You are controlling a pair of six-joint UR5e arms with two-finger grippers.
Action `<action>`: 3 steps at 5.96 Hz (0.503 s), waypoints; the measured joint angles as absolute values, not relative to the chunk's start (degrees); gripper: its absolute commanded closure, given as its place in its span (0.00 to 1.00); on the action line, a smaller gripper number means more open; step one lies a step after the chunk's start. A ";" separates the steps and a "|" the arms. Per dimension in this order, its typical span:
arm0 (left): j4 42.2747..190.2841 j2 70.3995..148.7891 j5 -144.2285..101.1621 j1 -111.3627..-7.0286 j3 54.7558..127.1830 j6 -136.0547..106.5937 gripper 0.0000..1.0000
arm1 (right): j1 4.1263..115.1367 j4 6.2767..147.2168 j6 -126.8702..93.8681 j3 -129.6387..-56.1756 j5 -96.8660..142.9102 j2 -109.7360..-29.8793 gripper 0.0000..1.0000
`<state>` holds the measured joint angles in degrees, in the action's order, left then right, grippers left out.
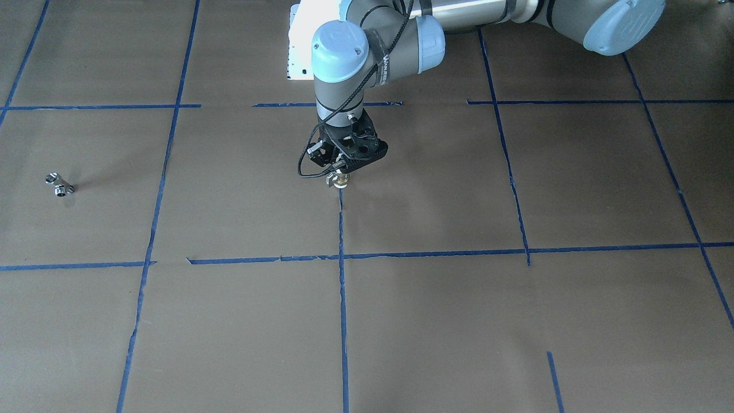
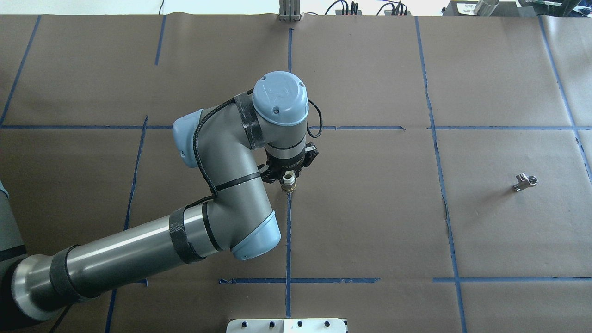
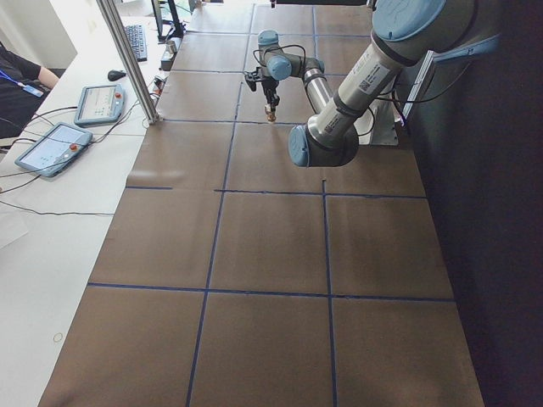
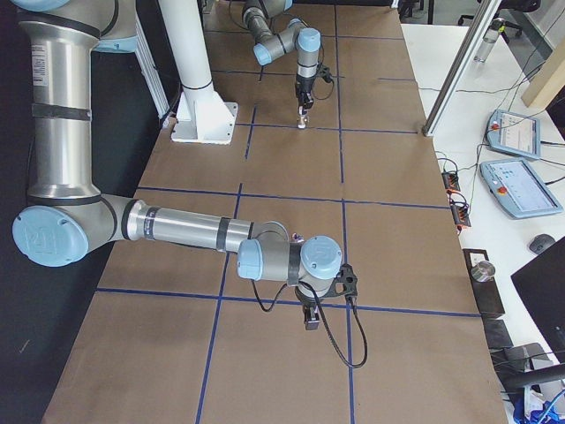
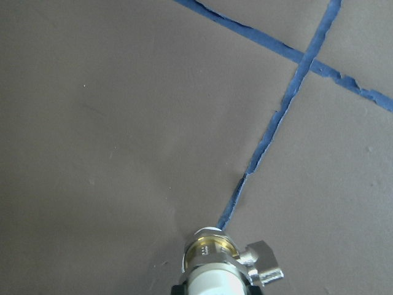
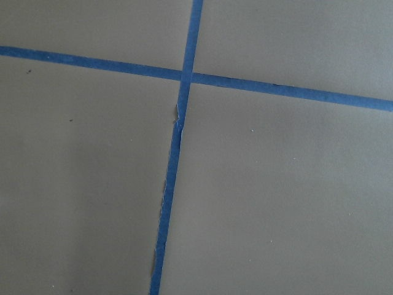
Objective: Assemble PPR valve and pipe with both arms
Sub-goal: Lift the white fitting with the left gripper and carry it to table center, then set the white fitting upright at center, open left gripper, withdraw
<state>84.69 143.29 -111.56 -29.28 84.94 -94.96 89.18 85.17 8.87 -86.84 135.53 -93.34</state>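
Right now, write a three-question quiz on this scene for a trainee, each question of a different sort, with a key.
1. True or false: the pipe is already joined to the valve.
2. What holds the valve? A) the left tool B) a clamp C) nothing, it lies loose.
3. Fill in: the pipe lies on the table on the robot's ___ side.

Key: 1 false; 2 A; 3 right.
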 measured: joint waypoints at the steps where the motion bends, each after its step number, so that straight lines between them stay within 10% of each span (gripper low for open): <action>1: 84.77 143.22 -111.56 -29.22 84.85 -94.78 0.58 | 89.18 85.17 8.88 -86.84 135.53 -93.34 0.00; 3: 84.81 143.18 -111.55 -29.01 84.64 -94.64 0.42 | 89.14 85.17 8.88 -86.84 135.53 -93.34 0.00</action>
